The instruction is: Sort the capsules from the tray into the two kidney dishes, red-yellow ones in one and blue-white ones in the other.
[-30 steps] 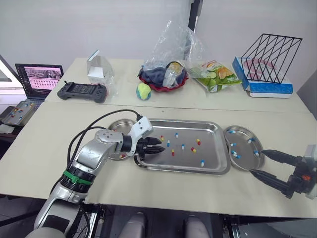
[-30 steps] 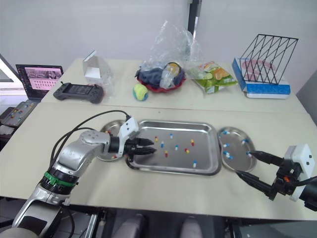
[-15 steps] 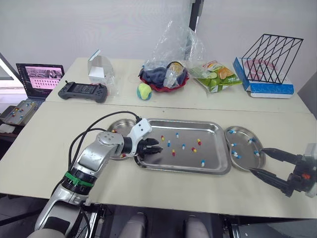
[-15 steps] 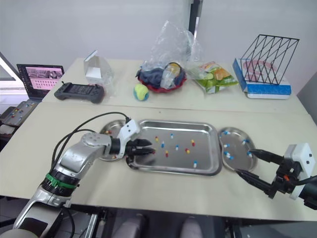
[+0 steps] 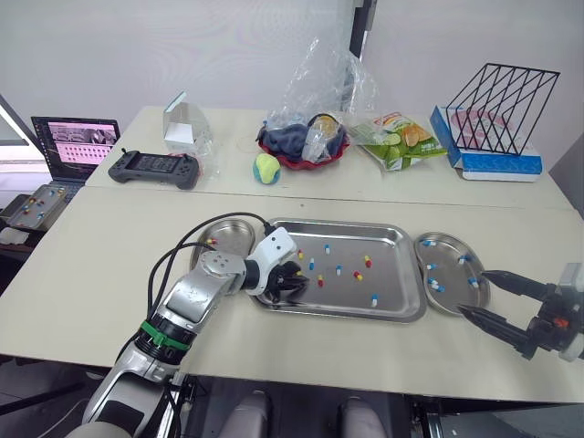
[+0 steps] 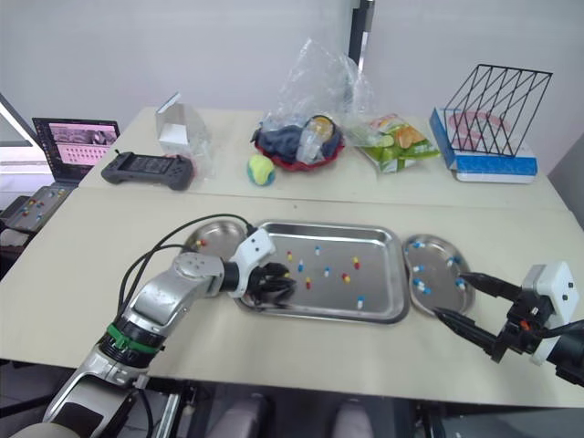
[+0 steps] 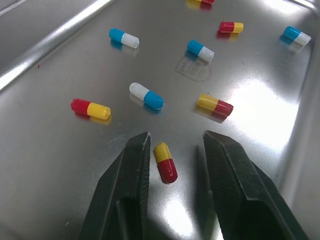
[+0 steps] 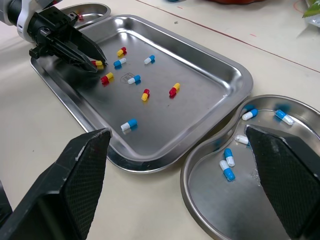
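From the head camera, you have the tray (image 5: 394, 313) in the middle of the counter (image 5: 91, 265). The left kidney dish (image 5: 228, 230) touches its left end and the right kidney dish (image 5: 449, 263) its right end. The left gripper (image 5: 294, 281) is low over the tray's near-left corner. Its own bulk hides what lies under the tips. The right gripper (image 5: 474, 294) hovers over the counter just near of the right dish, jaws spread wide and holding nothing.

The left wrist view settles it: the jaws are released and straddle one red-yellow capsule (image 7: 165, 162), which lies flat on the tray floor. It touches neither finger and sits closer to one than the other. It lies roughly along the fingers, so closing should pinch it across its narrow waist, which is where you want to take it.

I judge it very light, smooth and rounded on polished steel. It will likely skid or roll if one finger arrives first. The shell may dent under a hard squeeze, so centre it first and close gently.

The right wrist view gives you the wider layout. Loose capsules of both colours are scattered across the tray, and several blue-white capsules (image 8: 226, 155) already lie in the right dish. So this one belongs in the left dish.
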Controlling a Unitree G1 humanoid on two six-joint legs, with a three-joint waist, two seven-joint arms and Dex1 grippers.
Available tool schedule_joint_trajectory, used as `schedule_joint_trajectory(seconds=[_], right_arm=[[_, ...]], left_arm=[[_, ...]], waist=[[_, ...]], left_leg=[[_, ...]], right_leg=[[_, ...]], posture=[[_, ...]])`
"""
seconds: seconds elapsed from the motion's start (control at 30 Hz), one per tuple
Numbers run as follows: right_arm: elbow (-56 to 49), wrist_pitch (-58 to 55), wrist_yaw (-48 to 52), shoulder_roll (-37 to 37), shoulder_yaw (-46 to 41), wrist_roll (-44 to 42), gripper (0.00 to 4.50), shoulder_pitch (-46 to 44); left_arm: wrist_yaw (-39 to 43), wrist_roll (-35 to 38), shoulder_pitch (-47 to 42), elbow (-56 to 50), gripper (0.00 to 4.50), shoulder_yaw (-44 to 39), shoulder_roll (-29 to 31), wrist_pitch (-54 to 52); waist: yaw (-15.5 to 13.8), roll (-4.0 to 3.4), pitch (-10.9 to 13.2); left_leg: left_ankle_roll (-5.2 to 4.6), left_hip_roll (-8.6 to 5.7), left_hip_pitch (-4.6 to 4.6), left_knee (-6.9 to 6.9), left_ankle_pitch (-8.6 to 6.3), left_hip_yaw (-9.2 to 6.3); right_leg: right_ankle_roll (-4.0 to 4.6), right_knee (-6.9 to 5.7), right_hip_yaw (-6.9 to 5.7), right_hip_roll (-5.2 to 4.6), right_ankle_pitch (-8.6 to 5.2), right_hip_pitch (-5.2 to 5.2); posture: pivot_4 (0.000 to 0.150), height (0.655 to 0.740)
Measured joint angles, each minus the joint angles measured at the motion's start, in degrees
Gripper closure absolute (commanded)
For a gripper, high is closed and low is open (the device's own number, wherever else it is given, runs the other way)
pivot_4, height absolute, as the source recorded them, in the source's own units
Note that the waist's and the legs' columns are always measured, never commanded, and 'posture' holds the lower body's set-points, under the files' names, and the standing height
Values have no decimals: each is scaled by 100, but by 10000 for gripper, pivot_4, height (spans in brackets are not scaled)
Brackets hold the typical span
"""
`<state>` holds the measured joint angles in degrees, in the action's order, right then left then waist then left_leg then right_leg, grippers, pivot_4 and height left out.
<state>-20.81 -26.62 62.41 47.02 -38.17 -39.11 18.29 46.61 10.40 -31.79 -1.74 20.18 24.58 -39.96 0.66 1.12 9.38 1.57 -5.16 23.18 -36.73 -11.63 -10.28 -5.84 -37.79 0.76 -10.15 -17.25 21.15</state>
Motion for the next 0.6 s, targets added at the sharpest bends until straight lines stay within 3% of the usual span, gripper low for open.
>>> schedule_joint_trajectory(seconds=[0.03, 0.23, 0.6], right_arm=[[0, 0, -2, 0, 6, 0, 0, -6], [13, 0, -20, 0, 91, 11, 0, -97], [203, -60, -114, 68, 198, 10, 0, -367]], left_arm=[[2, -8, 0, -5, 27915, 6, 7, 5], [12, -136, 0, 13, 44739, 16, 61, 93], [508, 195, -216, 442, 44739, -330, 33, 206]], waist=[[1, 0, 0], [5, 0, 0], [3, 3, 2]], left_leg=[[0, 0, 0, 0, 0, 0], [0, 0, -1, 0, 0, 0], [0, 0, 7, -1, 0, -1]], right_leg=[[0, 0, 0, 0, 0, 0], [0, 1, 0, 0, 0, 0], [-1, 4, -2, 0, 0, 2]], posture=[[1500, 7391], [1500, 7391], [1500, 7391]])
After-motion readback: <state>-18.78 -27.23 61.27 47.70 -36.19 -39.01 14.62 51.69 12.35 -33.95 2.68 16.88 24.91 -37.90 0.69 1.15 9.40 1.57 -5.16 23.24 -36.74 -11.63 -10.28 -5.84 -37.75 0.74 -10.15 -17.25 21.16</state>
